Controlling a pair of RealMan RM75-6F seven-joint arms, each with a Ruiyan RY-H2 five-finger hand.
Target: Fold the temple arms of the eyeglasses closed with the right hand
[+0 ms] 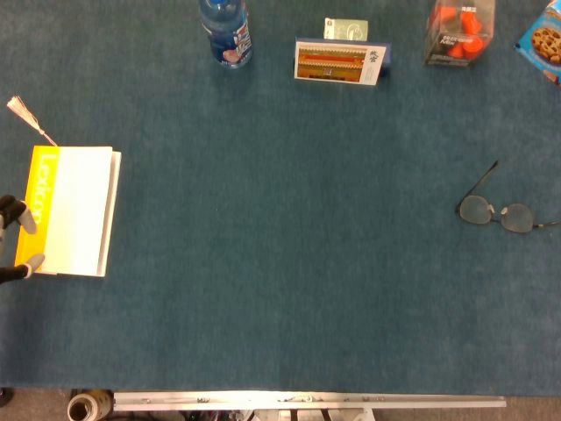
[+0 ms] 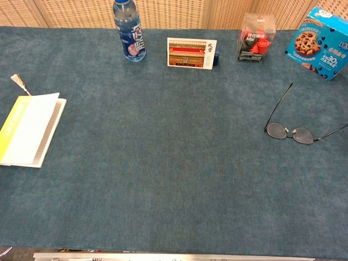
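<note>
Starting at the far left, our left hand (image 1: 17,239) barely pokes into the head view, fingertips just beside the edge of the yellow notebook (image 1: 72,210). We honestly can't tell if it's open or curled from that sliver. There's a little tassel bookmark (image 1: 24,115) lying just above the notebook.

Along the back of the table (image 2: 174,163) we've got a blue bottle (image 2: 128,30), a picture card (image 2: 191,53), a clear box with orange stuff (image 2: 256,38) and a cookie box (image 2: 323,43), all well apart from the work area.

The eyeglasses (image 2: 296,122) sit far right on the table, lenses down toward us, both temple arms splayed open, one running up toward the back and the other shooting off to the right edge. Nothing folded yet as far as we can judge.

Our right hand isn't in either view, so no word on its state.

What worries us: the frame is thin wire and flat on the cloth, so fat fingers could just shove the whole thing sideways instead of swinging a temple. It's also near the right edge, so a push that way could send it off. Pressing on a lens could smudge or bend it.
</note>
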